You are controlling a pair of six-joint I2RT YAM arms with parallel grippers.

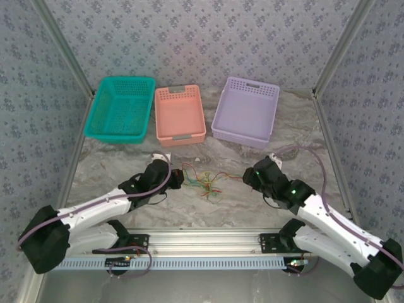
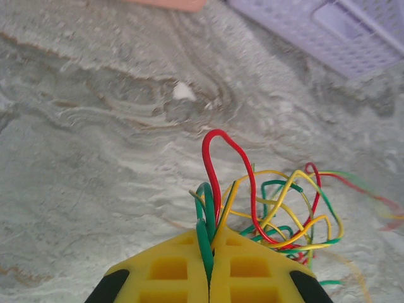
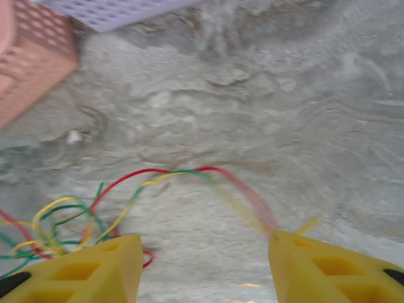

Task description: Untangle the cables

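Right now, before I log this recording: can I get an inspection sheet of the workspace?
surface: grey marbled table.
job's things: thin cables, red, green and yellow, tangled in one heap between the arms.
clutter: small white speck on the table.
grippers: left gripper, jaws shut on a green strand of the heap; right gripper, jaws apart, a blurred strand leading toward one finger.
cables: purple-grey arm cables along both arms.
surroundings: teal basket, pink basket and lavender basket, all empty, at the far side; patterned walls.
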